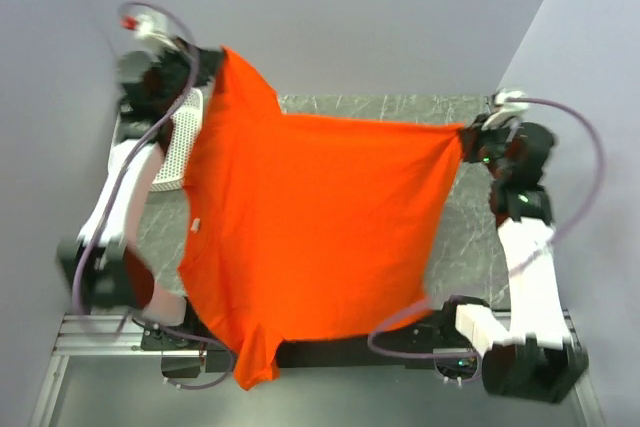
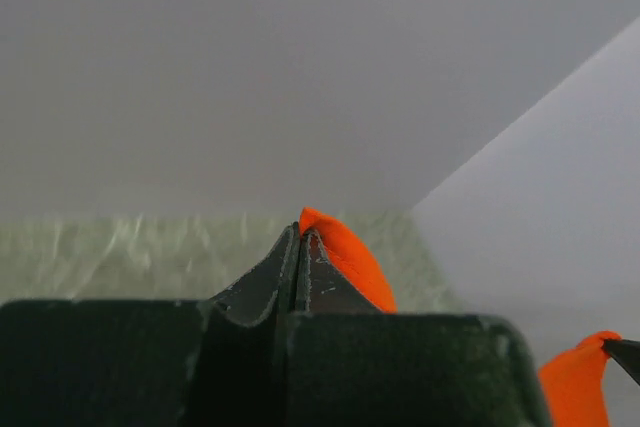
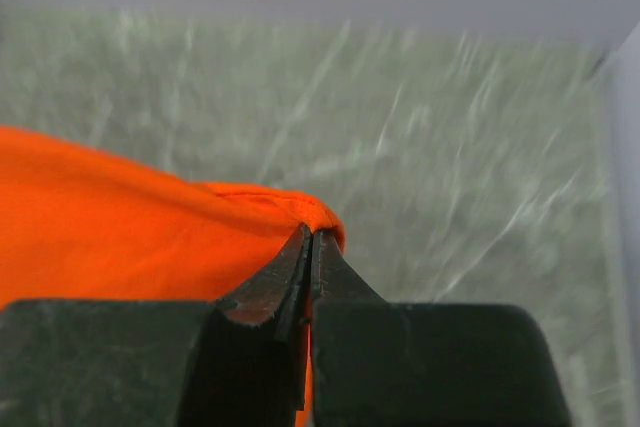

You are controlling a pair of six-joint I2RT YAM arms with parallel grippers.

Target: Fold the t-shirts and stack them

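One bright orange-red t-shirt [image 1: 310,217] hangs spread out in the air over the table, stretched between my two grippers. My left gripper [image 1: 215,59] is raised at the back left and pinches the shirt's upper corner. In the left wrist view its jaws [image 2: 300,234] are pressed together, with a fold of the t-shirt [image 2: 352,265] sticking out past the tips. At the right, my right gripper [image 1: 466,137] grips the shirt's other corner. Its jaws [image 3: 312,234] are closed on bunched fabric of the t-shirt [image 3: 120,232]. The lower sleeve dangles past the table's near edge.
A white perforated basket [image 1: 180,147] stands at the back left, partly behind the shirt and the left arm. The marbled grey-green table [image 1: 400,107] shows beyond the shirt and at the right. Grey walls close in at the back and on both sides.
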